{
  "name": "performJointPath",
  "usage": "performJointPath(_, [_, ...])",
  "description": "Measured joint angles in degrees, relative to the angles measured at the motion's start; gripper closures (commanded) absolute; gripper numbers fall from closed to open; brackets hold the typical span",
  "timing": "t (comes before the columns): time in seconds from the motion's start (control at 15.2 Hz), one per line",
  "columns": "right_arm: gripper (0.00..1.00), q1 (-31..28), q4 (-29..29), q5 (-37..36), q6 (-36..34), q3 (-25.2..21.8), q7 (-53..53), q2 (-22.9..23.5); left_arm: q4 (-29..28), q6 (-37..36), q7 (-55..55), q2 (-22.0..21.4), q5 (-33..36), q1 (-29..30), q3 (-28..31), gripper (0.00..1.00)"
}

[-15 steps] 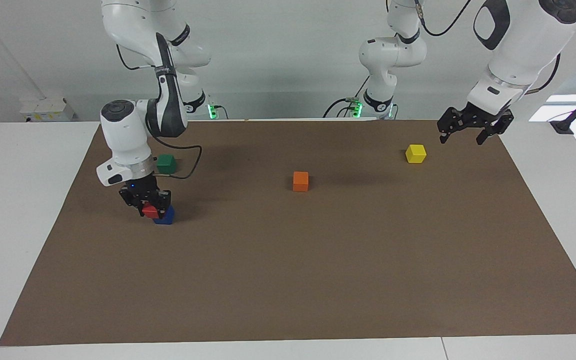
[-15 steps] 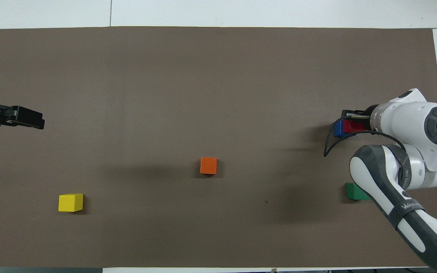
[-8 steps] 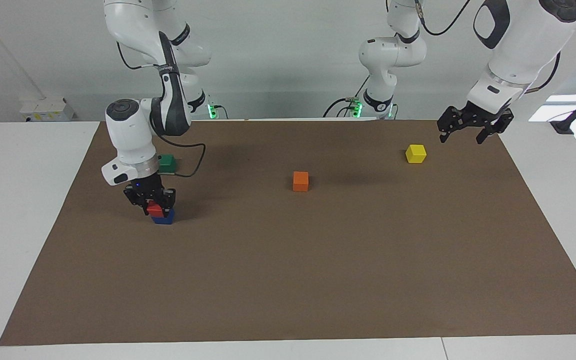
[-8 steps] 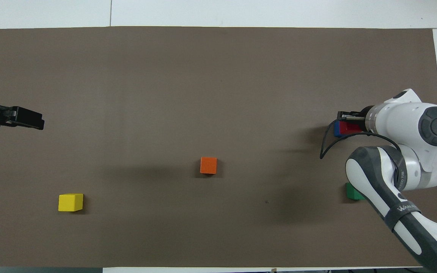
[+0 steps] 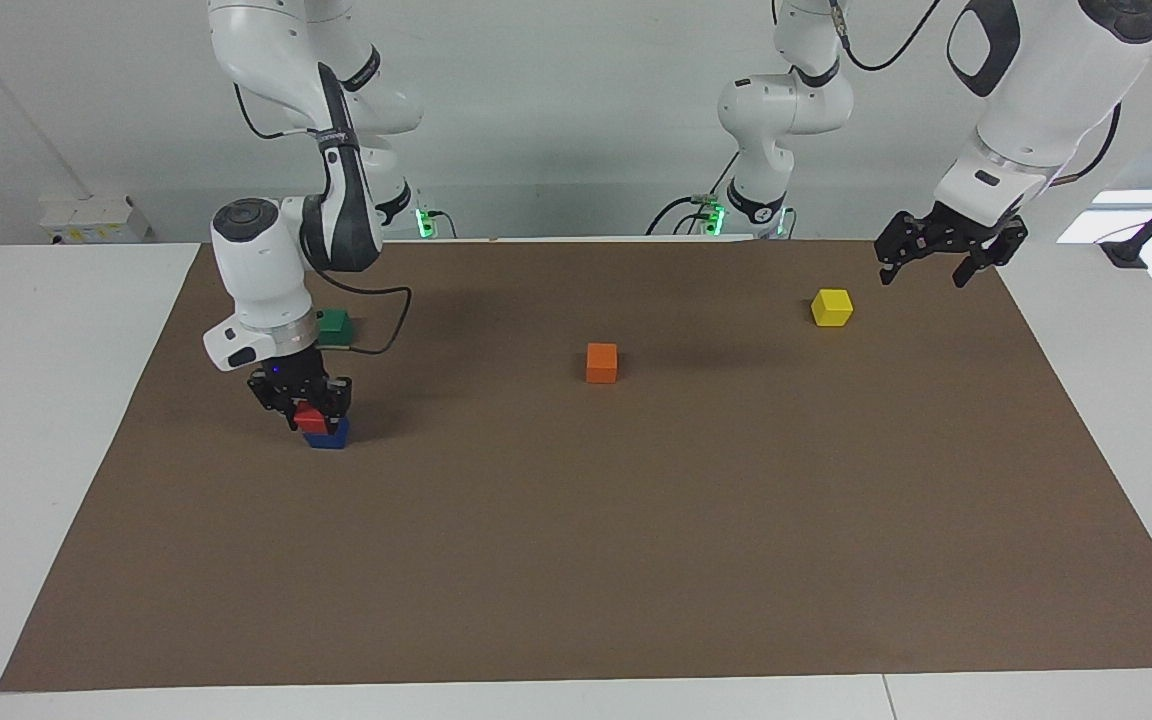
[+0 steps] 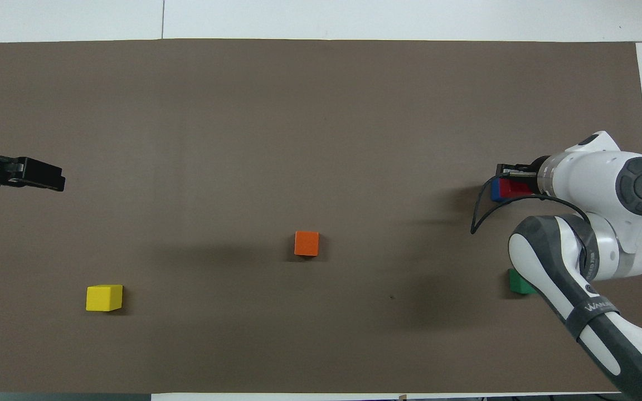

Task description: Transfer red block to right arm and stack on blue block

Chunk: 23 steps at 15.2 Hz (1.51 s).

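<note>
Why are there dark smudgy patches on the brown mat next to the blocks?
Those are soft shadows. Overhead view: one stretches beside the orange block, a darker one lies near the green block, cast by the arms above. Facing view: a bright glare glows at the table's edge by the left gripper.

The red block (image 5: 312, 419), a small glossy cube, sits off-centre on the blue block (image 5: 328, 436), a dark cube of equal size resting flat on the brown mat at the right arm's (image 5: 258, 285) end of the worktop. The right gripper (image 5: 301, 398) is clamped on the red block from above.
</note>
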Motion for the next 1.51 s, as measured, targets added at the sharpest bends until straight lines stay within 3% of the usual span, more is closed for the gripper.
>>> performJointPath(0.07, [0.59, 0.00, 0.00, 0.00, 0.00, 0.00, 0.00, 0.00, -0.01, 0.00, 0.00, 0.00, 0.00, 0.00, 0.00, 0.00])
performJointPath(0.39, [0.02, -0.01, -0.03, 0.00, -0.04, 0.00, 0.00, 0.01, -0.02, -0.02, 0.00, 0.00, 0.00, 0.00, 0.00, 0.00])
performJointPath(0.66, [0.00, -0.11, 0.16, 0.00, -0.28, 0.00, 0.00, 0.01, -0.02, -0.02, 0.00, 0.00, 0.00, 0.00, 0.00, 0.00])
performJointPath(0.85, [0.00, -0.09, 2.49, 0.00, -4.30, 0.01, 0.00, -0.05, -0.02, -0.02, 0.00, 0.00, 0.00, 0.00, 0.00, 0.00])
performJointPath(1.18, [0.00, 0.22, 13.36, 2.30, -21.80, 0.34, -0.01, -1.52, -0.02, -0.02, 0.00, 0.00, 0.00, 0.00, 0.00, 0.00])
performJointPath(1.51, [0.00, 0.35, 22.35, 5.76, -41.47, 0.81, -6.15, -6.52, -0.03, -0.03, 0.00, 0.00, 0.00, 0.00, 0.00, 0.00])
